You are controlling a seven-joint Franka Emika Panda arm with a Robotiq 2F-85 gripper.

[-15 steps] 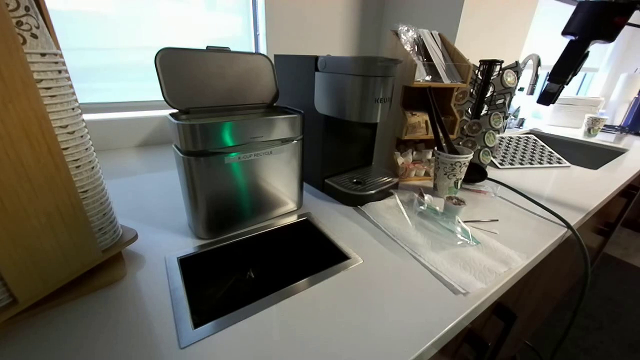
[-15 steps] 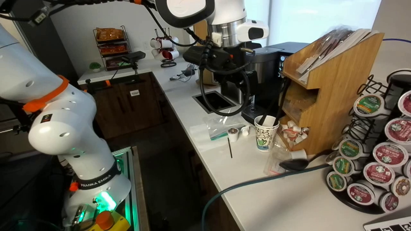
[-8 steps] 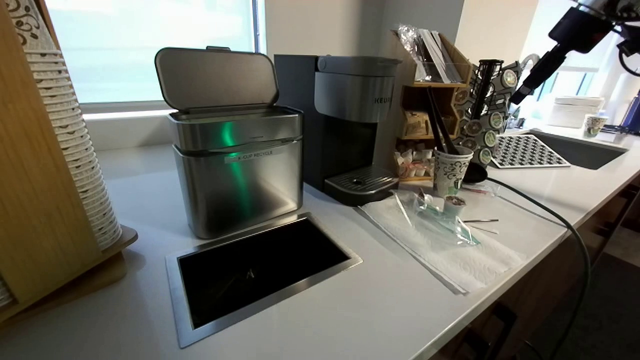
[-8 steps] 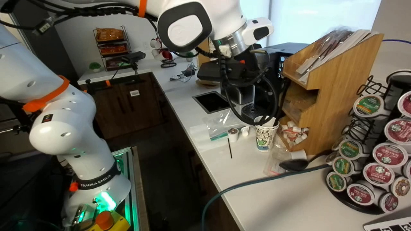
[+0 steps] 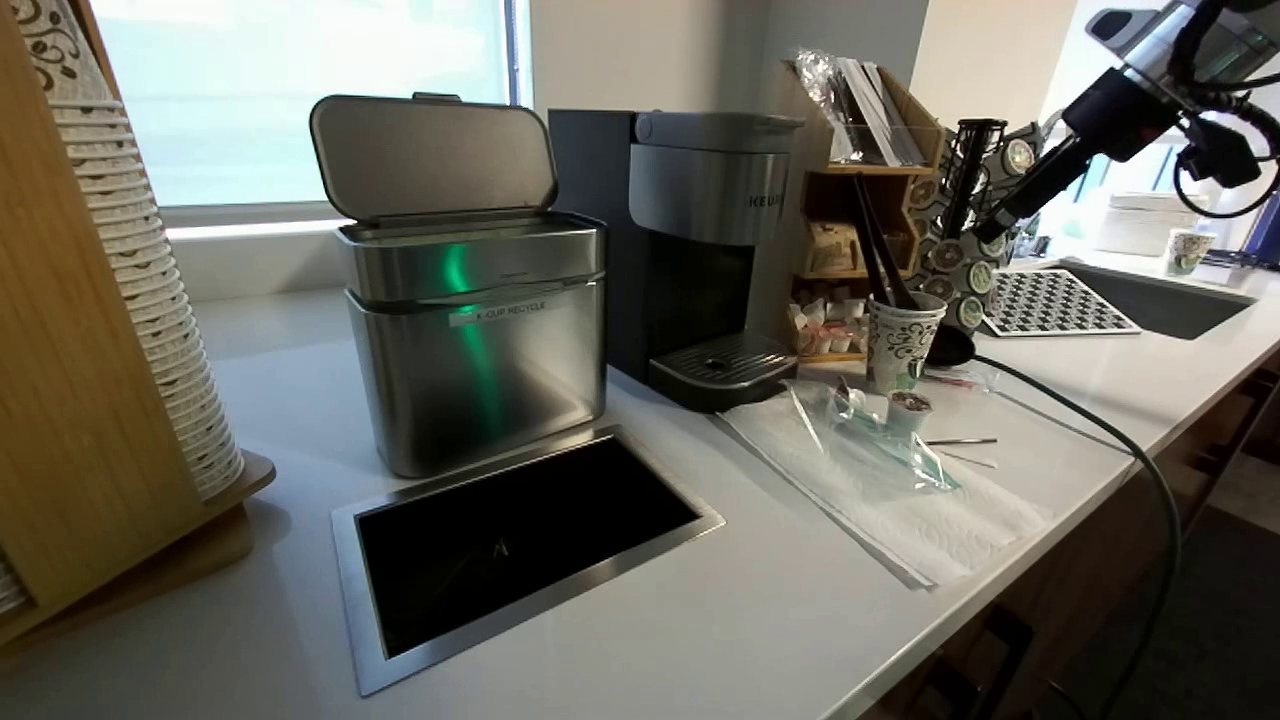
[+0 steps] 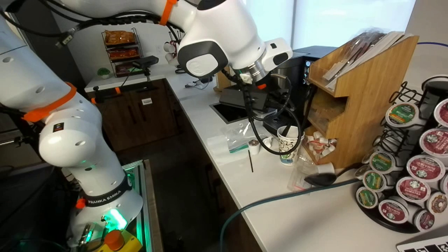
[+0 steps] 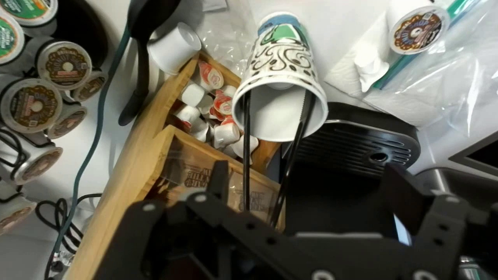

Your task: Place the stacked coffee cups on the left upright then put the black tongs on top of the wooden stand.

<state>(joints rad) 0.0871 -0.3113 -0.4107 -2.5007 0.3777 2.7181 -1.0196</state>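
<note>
The stacked coffee cups (image 5: 903, 345), pale paper with a dark scroll pattern, stand upright on the counter beside the stand; the stacked coffee cups (image 7: 282, 66) show their open mouth in the wrist view. Out of them lean the black tongs (image 5: 865, 208); in the wrist view the two arms of the tongs (image 7: 246, 171) run down until my gripper hides their far end. The wooden stand (image 6: 378, 105) holds packets and creamers. My gripper (image 7: 310, 177) is open, its fingers wide apart with nothing held. In an exterior view my gripper (image 5: 993, 228) hangs above and right of the cups, before the pod rack.
The coffee machine (image 5: 712, 190) stands close beside the wooden stand. A pod rack (image 6: 399, 157), a black ladle (image 6: 320, 179) and a dark cable (image 6: 276, 199) lie on the opposite side. Near the cups are a plastic bag (image 5: 890, 430) and a coffee pod (image 6: 254, 147).
In an exterior view my gripper has moved left and down, coming closer to the cups and tilting more. The cups, tongs and stand have not moved.
</note>
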